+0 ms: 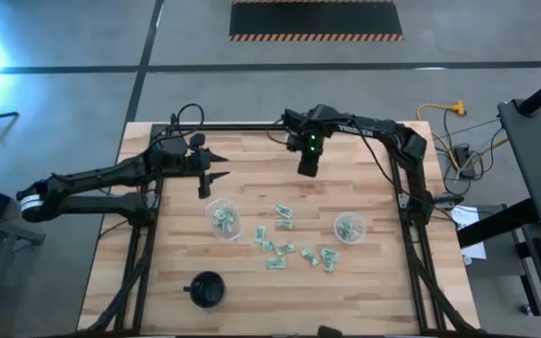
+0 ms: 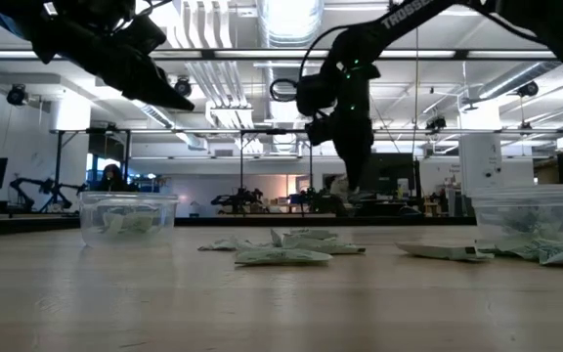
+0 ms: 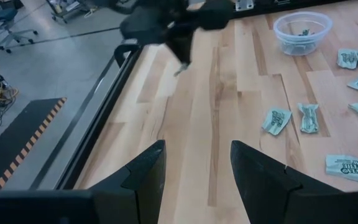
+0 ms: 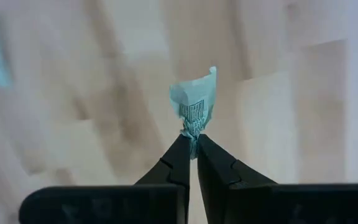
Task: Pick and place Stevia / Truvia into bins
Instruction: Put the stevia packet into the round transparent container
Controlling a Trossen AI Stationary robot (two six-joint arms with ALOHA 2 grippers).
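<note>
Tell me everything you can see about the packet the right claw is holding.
The packet is a small pale green and white paper sweetener sachet with dark print, creased and crumpled. The right claw is shut on its lower end, so most of it sticks out past the fingertips. Nothing else touches it. It hangs above bare wood of the table, toward the far side, away from the loose packets and the two clear cups.
</note>
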